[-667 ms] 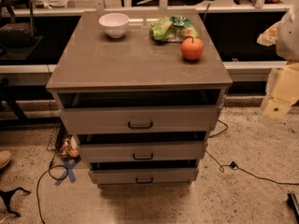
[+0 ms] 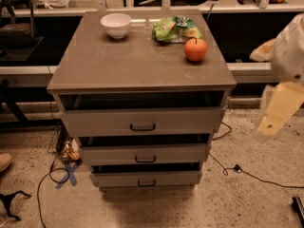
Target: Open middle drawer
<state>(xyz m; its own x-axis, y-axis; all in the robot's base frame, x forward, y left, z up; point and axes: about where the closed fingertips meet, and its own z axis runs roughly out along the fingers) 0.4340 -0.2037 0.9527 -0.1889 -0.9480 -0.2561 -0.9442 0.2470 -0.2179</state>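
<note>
The middle drawer [image 2: 145, 154] is the second of three grey-beige fronts on the cabinet, and it carries a small dark bar handle [image 2: 145, 159]. A dark gap shows above its front panel, as with the top drawer [image 2: 142, 121] and the bottom drawer [image 2: 145, 178]. My gripper [image 2: 278, 112] is a cream-coloured, blurred shape hanging at the right edge of the camera view. It is well to the right of the cabinet, at about the top drawer's height, and touches nothing.
On the cabinet top [image 2: 118, 63] stand a white bowl [image 2: 116, 24], a green chip bag [image 2: 175, 29] and an orange fruit [image 2: 195, 49]. Cables [image 2: 247, 172] trail on the speckled floor to the right, and more lie to the left, near a blue tape cross [image 2: 69, 174]. Desks run along the back.
The cream arm at the right has shifted slightly down and to the left and looks blurred. The cabinet and its drawers have not moved.
</note>
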